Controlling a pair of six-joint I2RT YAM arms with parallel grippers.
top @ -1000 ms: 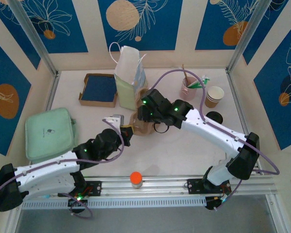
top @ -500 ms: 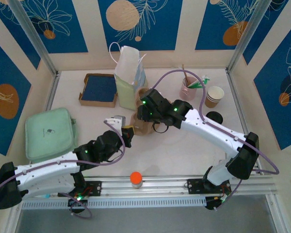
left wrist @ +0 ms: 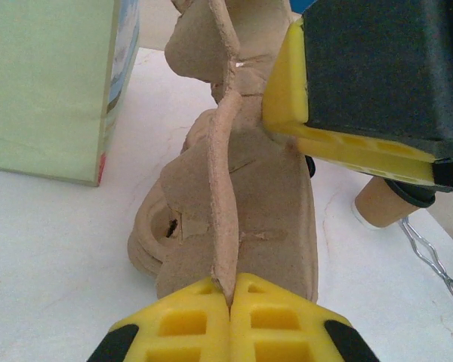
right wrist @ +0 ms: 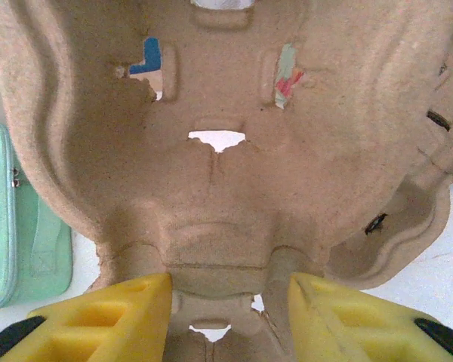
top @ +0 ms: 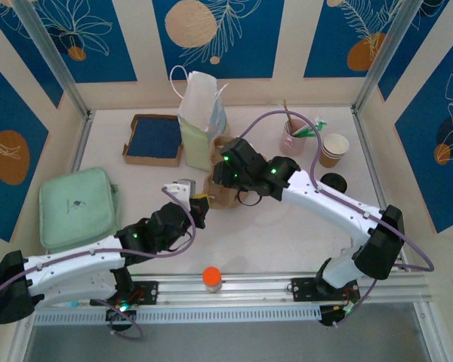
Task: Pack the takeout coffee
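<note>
The pulp cup carrier [top: 220, 197] is held up in the air over mid-table, just in front of the paper bag [top: 200, 121]; the left gripper [left wrist: 230, 294] has its jaws pressed together on the carrier's thin rim; the right gripper [right wrist: 229, 290] straddles its middle rib with jaws apart, and I cannot tell whether they press it; the white table [top: 287, 226] is bare on the near right; a green pouch [top: 79, 207] lies at the left edge, a blue-lined box [top: 155, 138] behind it; paper cups [top: 334, 149] stand far right; patterned blue-and-cream walls close three sides.
</note>
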